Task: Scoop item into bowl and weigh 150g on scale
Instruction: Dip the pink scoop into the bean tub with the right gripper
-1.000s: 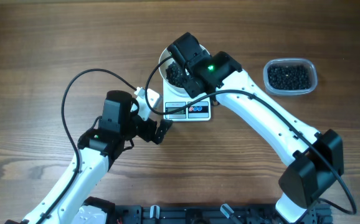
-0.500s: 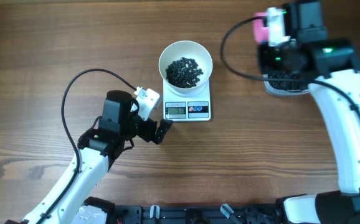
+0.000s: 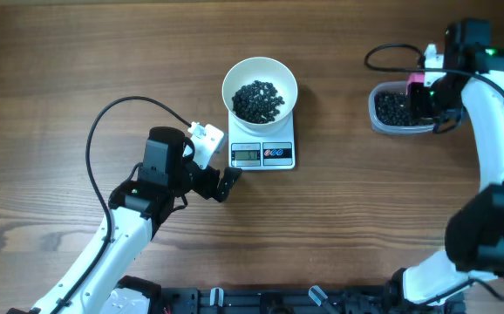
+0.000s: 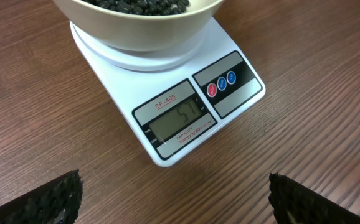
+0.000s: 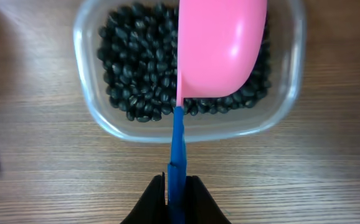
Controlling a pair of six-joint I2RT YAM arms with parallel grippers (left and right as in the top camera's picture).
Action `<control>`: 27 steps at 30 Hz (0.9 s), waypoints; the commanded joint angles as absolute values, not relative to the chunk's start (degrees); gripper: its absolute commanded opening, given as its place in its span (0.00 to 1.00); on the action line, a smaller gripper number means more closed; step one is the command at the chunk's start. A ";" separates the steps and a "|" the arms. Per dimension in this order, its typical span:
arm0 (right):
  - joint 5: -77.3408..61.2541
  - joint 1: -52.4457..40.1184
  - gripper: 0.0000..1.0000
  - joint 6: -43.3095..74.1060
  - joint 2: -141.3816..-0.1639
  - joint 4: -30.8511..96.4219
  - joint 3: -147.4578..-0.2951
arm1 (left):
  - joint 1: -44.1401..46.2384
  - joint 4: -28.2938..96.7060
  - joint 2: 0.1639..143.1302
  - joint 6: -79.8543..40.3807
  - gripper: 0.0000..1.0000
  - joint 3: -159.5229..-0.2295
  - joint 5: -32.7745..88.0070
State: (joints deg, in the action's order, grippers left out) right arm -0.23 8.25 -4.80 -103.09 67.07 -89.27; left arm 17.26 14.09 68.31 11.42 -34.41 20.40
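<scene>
- Over the clear tub (image 5: 105,127) at the far right of the table (image 3: 78,52), the right hand (image 5: 175,186) is clamped tight on the thin blue handle of a pink scoop (image 5: 220,50). A second ago this arm was stretched across the bowl (image 3: 234,77); it has since swung back to the tub.
- No beans show on the scoop. It hangs over the beans (image 5: 136,68) in the tub, and whether its lip touches them cannot be told.
- That return reads as the end of one tipping trip and the start of the next scoop.
- Beside the scale (image 3: 263,155), at its front-left corner, the left hand (image 3: 224,183) has not moved in that second. Its fingers are spread wide and it holds nothing.
- With the right arm gone, the bowl is uncovered: it sits on the scale with a dark heap (image 3: 259,100) in its middle.
- On the display (image 4: 179,118) the figure looks like 57, though the digits are faint.
- If so, the load is well short of 150 g, and several more scoops seem needed, smaller ones near the target.
</scene>
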 commanded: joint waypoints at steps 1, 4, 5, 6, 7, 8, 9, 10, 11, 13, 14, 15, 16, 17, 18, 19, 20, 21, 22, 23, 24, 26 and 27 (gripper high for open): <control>-0.99 8.21 0.04 -5.96 -107.26 66.89 -88.88 | 17.47 14.00 68.31 11.09 1.00 -34.28 20.05; -1.02 8.16 0.04 -5.98 -109.38 66.78 -88.75 | 17.47 14.00 68.31 11.09 1.00 -34.28 20.05; -1.02 8.10 0.04 -5.96 -110.08 66.70 -88.75 | 17.47 14.00 68.31 11.09 1.00 -34.28 20.05; -1.63 8.05 0.04 -6.02 -110.50 66.65 -88.75 | 17.47 14.00 68.31 11.11 1.00 -34.28 20.05; -2.57 8.05 0.04 -6.07 -110.87 66.54 -88.75 | 17.47 14.00 68.31 11.09 1.00 -34.28 20.05; -3.77 8.05 0.04 -6.39 -111.13 66.48 -88.75 | 17.47 14.00 68.31 11.09 1.00 -34.28 20.05; -5.43 8.05 0.04 -7.53 -111.20 66.50 -88.73 | 17.47 14.00 68.31 11.09 1.00 -34.28 20.05; -7.90 8.05 0.04 -8.97 -111.24 66.50 -88.68 | 17.47 14.00 68.31 11.09 1.00 -34.28 20.05; -10.09 8.05 0.04 -9.74 -111.24 66.57 -88.68 | 17.47 14.00 68.31 11.09 1.00 -34.28 20.05; -12.82 8.05 0.04 -11.55 -111.24 66.94 -88.68 | 17.47 14.00 68.31 11.09 1.00 -34.28 20.05; -14.15 8.05 0.04 -12.62 -111.24 67.24 -88.68 | 17.47 14.00 68.31 11.09 1.00 -34.28 20.08; -15.44 8.05 0.04 -13.85 -111.24 67.85 -88.68 | 17.47 14.00 68.31 11.09 1.00 -34.28 20.05; -15.84 8.05 0.04 -14.37 -111.24 68.25 -88.68 | 17.47 14.00 68.31 11.09 1.00 -34.28 20.05; -16.21 8.08 0.04 -14.94 -111.24 68.60 -88.68 | 17.47 14.00 68.31 11.09 1.00 -34.28 20.05; -16.67 8.08 0.04 -15.20 -111.24 68.93 -88.68 | 17.47 14.00 68.31 11.09 1.00 -34.28 20.05; -16.69 8.08 0.04 -15.22 -111.24 69.28 -88.68 | 17.47 14.00 68.31 11.09 1.00 -34.28 20.05; -16.71 8.08 0.04 -15.29 -111.22 69.58 -88.68 | 17.47 14.00 68.31 11.09 1.00 -34.28 20.05; -17.21 8.12 0.04 -15.75 -111.22 69.97 -88.68 | 17.47 14.00 68.31 11.09 1.00 -34.28 20.05; -18.65 8.27 0.04 -16.56 -111.22 70.48 -88.68 | 17.47 14.00 68.31 11.09 1.00 -34.28 20.05; -19.33 8.47 0.04 -16.56 -111.22 70.63 -88.68 | 17.47 14.00 68.31 11.09 1.00 -34.28 20.05; -19.79 8.84 0.04 -16.47 -111.22 70.81 -88.68 | 17.47 14.00 68.31 11.11 1.00 -34.28 20.05; -22.41 10.41 0.04 -16.53 -111.13 70.85 -88.68 | 17.47 14.00 68.31 11.09 1.00 -34.28 20.05; -24.14 11.51 0.04 -16.56 -111.11 70.81 -88.68 | 17.47 14.00 68.31 11.09 1.00 -34.28 20.05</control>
State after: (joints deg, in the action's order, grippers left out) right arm -15.46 9.82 -14.31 -110.04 70.57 -89.25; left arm 17.26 14.09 68.31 11.42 -34.41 20.40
